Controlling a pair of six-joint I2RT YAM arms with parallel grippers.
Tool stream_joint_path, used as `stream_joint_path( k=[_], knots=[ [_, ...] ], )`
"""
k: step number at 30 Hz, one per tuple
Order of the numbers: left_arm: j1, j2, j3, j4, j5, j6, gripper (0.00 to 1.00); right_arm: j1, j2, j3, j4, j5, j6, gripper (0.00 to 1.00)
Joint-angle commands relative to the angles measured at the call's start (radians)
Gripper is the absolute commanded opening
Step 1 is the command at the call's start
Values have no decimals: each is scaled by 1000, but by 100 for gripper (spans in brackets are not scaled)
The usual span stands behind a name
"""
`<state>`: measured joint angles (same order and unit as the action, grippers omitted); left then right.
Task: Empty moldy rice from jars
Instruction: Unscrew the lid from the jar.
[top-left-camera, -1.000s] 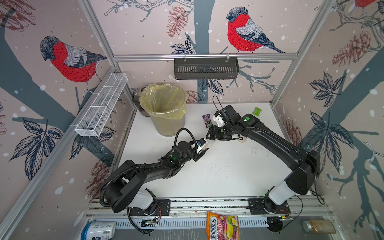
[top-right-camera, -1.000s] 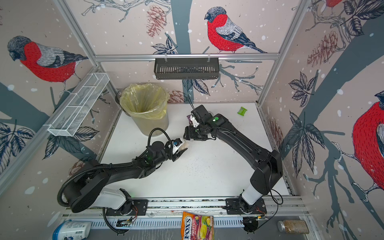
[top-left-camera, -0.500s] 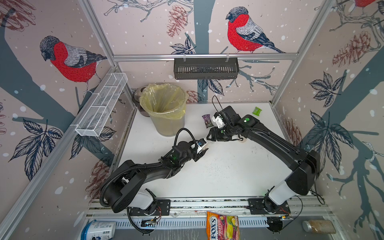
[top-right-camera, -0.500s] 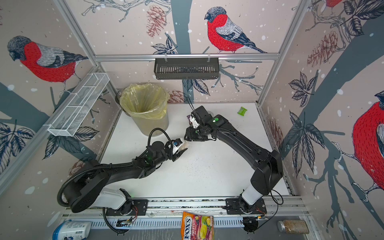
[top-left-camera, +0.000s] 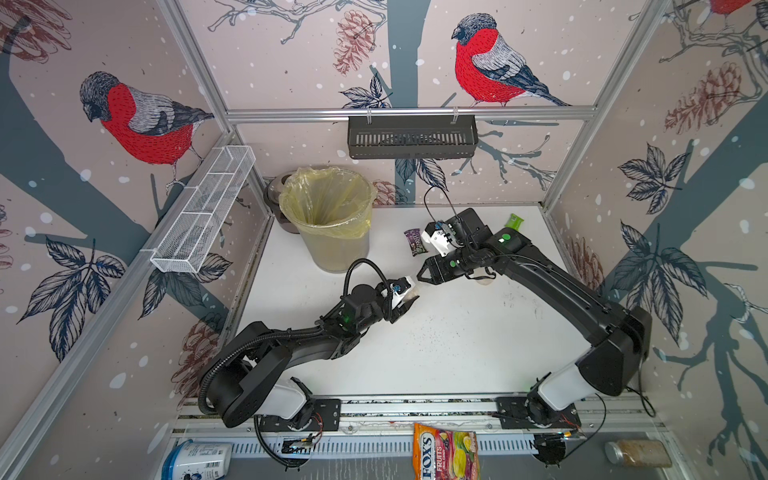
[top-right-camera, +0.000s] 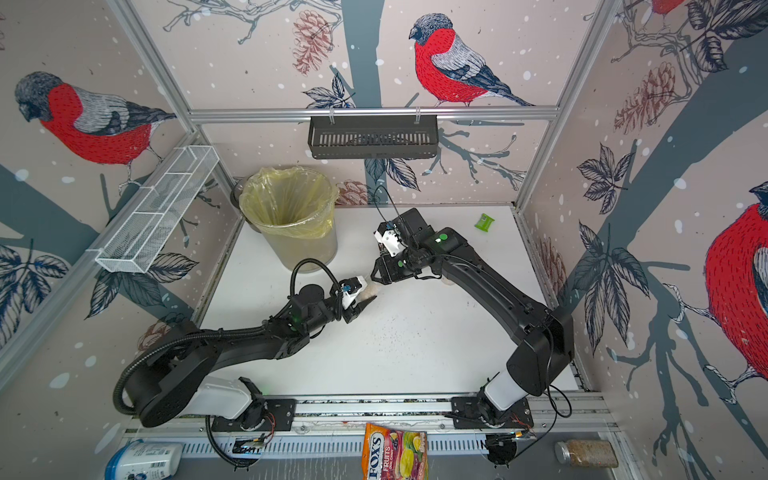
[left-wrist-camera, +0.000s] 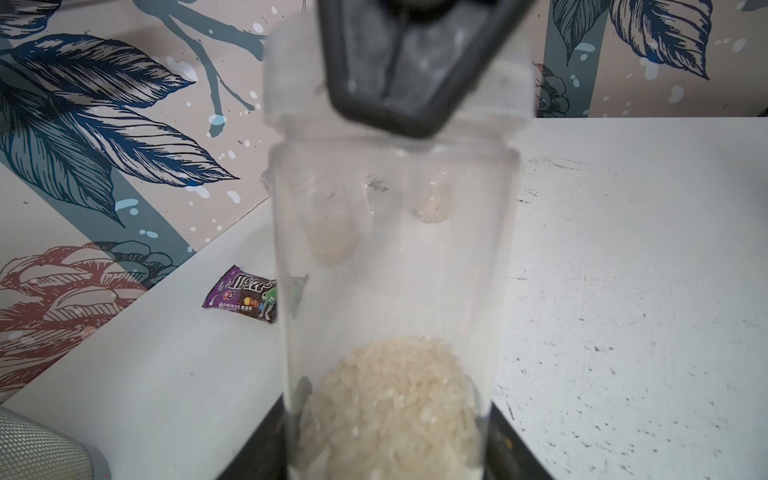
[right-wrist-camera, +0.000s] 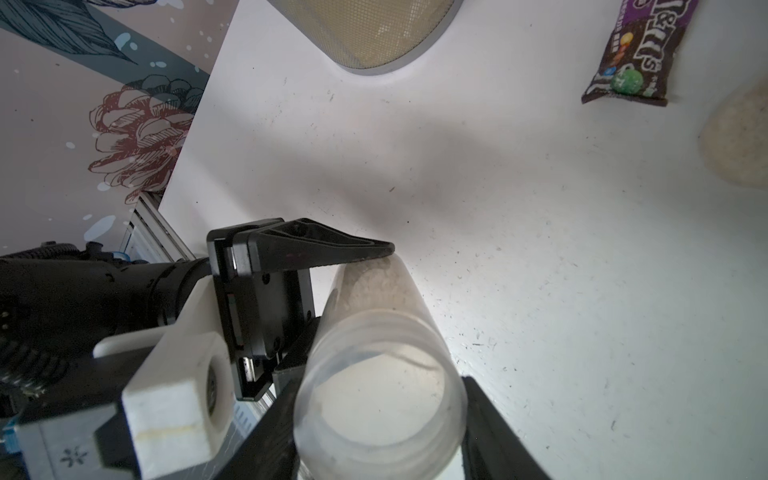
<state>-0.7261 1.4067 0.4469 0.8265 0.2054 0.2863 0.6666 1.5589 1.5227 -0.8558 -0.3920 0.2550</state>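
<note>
Left arm (top-left-camera: 299, 343), right arm (top-left-camera: 557, 286) converge, jaws clamped.

Arms I run: L arm (top-left-camera: 291, 345), R arm (top-left-camera: 561, 291), black, white bases.
Hose: black ribbed hose (top-left-camera: 365, 261) on L.
R gripper (top-left-camera: 420, 277): black, pointy.

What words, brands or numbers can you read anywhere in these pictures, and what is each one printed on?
"FOX'S" and "FRUITS": on the candy bag at the front edge, in both top views.
"m&m's", partly cut off: on the purple-brown candy wrapper, right wrist view; its smaller print is unreadable.
Label and barcode on the white tub: too small to read.
Print on the green packet: too small to read.
</note>
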Motion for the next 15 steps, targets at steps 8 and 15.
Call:
stream_joint_path(
  k=[8, 15],
  knots=[
    [8, 16, 6, -27, 46, -8, 0, 1, 15, 62, -13, -71, -229, 44],
    [8, 17, 9, -39, 53, -8, 0, -19, 64, 116, -100, -107, -401, 46]
  ],
)
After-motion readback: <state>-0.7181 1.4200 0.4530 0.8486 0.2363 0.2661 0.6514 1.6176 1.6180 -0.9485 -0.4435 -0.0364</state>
